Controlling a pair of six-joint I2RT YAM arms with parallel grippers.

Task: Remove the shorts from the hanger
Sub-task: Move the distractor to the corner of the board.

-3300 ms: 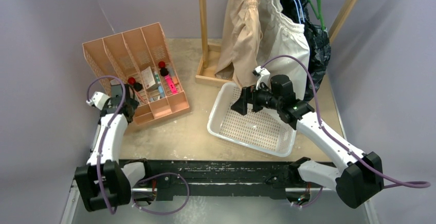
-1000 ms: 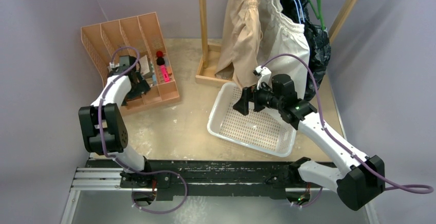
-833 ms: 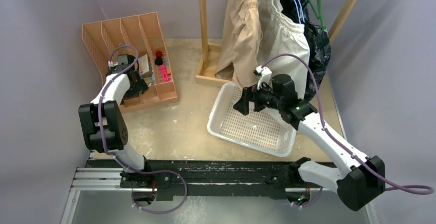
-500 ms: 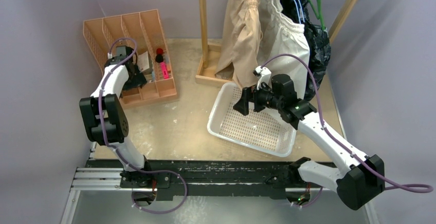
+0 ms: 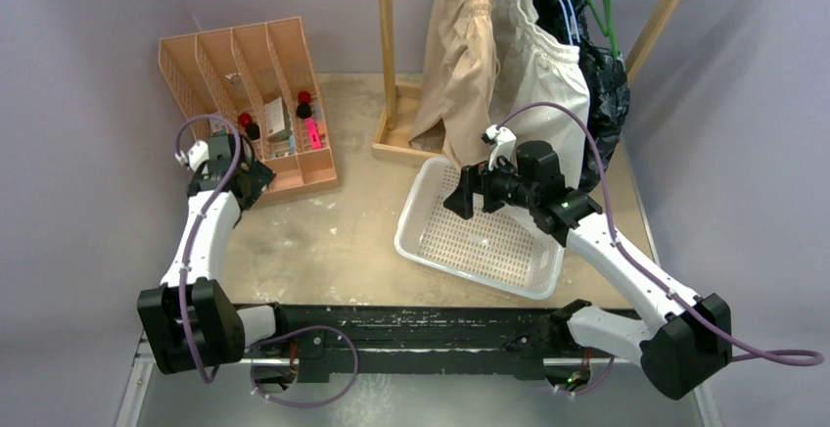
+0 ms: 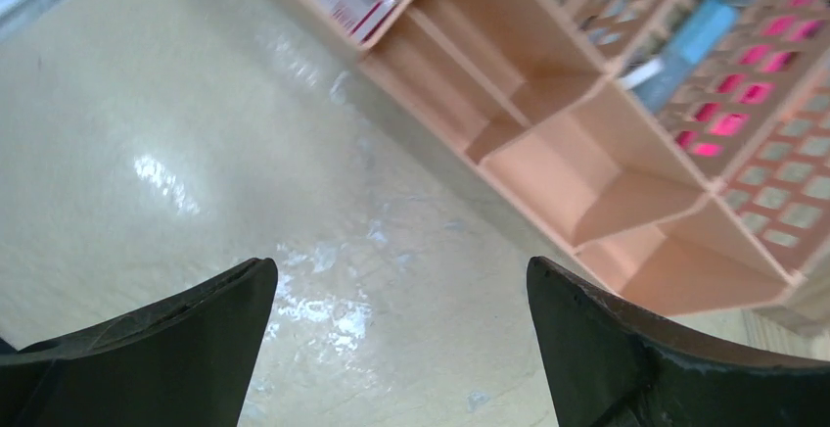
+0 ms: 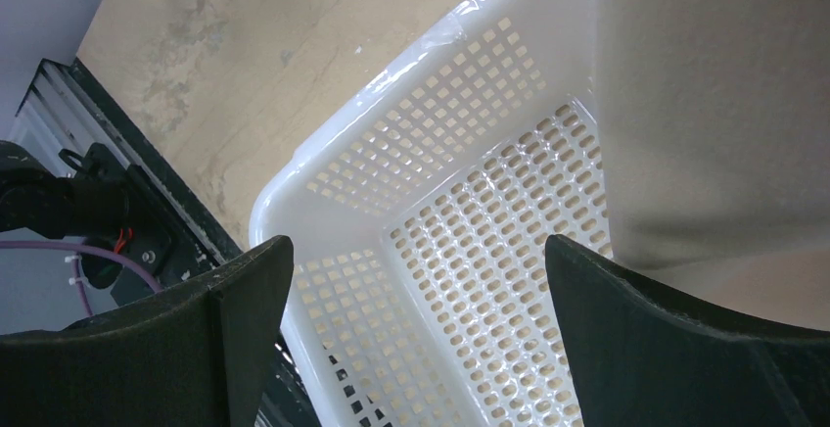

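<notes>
Both grippers are wide open with nothing in them. The right gripper (image 5: 456,198) hangs over the far left corner of the white basket (image 5: 423,243). It's just below the hem of the tan shorts (image 5: 458,65). In the right wrist view the tan cloth (image 7: 714,104) fills the top right, over toward the right finger and not between the two. I can't tell if it's touching anything.

All the shorts are on the rack. The tan pair is leftmost, right beside the wooden post (image 5: 388,45). The white pair (image 5: 540,70) is pressed up against it on the right. The dark pairs (image 5: 607,89) are bunched behind that, under a green hanger (image 5: 599,6), and I can't really tell them apart.

The basket sits directly under the tan and white hems, so it crowds any low approach. The right arm's purple cable (image 5: 548,110) loops across the front of the white pair.

The left gripper (image 5: 251,180) is well away, pointed down at the table (image 5: 343,241) by the near edge of the peach organizer (image 5: 225,55). In its wrist view I only see the open compartments (image 6: 548,153) ahead and bare tabletop between the fingers.
</notes>
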